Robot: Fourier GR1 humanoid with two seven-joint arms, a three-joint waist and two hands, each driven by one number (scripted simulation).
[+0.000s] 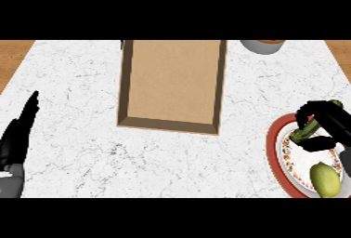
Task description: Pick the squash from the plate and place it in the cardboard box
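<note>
While the right hand [322,124] at the frame's right edge curls its fingers around the green squash [305,132] over the red-rimmed plate [274,153], left hand [17,135] resting open lower left, risk: squash slipping before reaching the cardboard box [171,83] at upper centre, or nudging the yellow-green fruit [326,179].
</note>
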